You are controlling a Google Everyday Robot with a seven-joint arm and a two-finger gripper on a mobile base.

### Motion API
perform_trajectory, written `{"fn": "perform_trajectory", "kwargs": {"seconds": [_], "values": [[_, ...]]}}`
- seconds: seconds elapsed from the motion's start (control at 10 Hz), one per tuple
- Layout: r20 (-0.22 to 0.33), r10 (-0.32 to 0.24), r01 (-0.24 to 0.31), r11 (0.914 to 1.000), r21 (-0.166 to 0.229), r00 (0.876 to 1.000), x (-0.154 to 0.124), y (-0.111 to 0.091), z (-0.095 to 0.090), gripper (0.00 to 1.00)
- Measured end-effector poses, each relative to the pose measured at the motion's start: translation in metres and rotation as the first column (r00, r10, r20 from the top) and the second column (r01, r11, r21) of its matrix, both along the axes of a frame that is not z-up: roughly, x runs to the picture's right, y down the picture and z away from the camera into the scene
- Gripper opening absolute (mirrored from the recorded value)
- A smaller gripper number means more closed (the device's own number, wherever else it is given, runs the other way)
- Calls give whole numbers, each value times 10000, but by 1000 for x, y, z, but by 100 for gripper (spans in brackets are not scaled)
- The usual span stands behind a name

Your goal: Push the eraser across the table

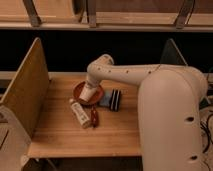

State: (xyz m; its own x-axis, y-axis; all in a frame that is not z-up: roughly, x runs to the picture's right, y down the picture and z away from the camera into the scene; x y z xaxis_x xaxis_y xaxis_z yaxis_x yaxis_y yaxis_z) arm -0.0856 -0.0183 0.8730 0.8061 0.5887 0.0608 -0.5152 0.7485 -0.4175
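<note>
The eraser (116, 100) is a small black block with pale stripes, lying on the wooden table (60, 135) near its middle, just right of a flat light-blue pad (105, 101). The white arm reaches in from the right and bends down over a brown bowl. My gripper (88, 93) hangs at the arm's end over that bowl, left of the eraser and apart from it.
A brown bowl (80, 91) sits under the gripper. A pale tube-like item (78, 112) and a slim reddish-brown stick (94, 116) lie in front of it. Upright board panels stand at the left (27, 90) and right (172, 52). The arm's bulky body (170, 120) covers the table's right side.
</note>
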Motion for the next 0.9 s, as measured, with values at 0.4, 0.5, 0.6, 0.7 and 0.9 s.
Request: {"fn": "perform_trajectory", "kwargs": {"seconds": [0.4,0.5,0.6,0.7,0.9], "values": [[-1851,2286,-2204,9733,645,9558,67,-27,7,0],[-2109,2740,-2618,9614,845,9383,80,-32,7,0],[-2248,3015,-2866,9531,972,9266,87,-35,7,0],[-2321,3160,-2995,9484,1043,9199,90,-37,7,0],[-2786,3245,-3097,9459,967,9039,104,-30,18,0]]}}
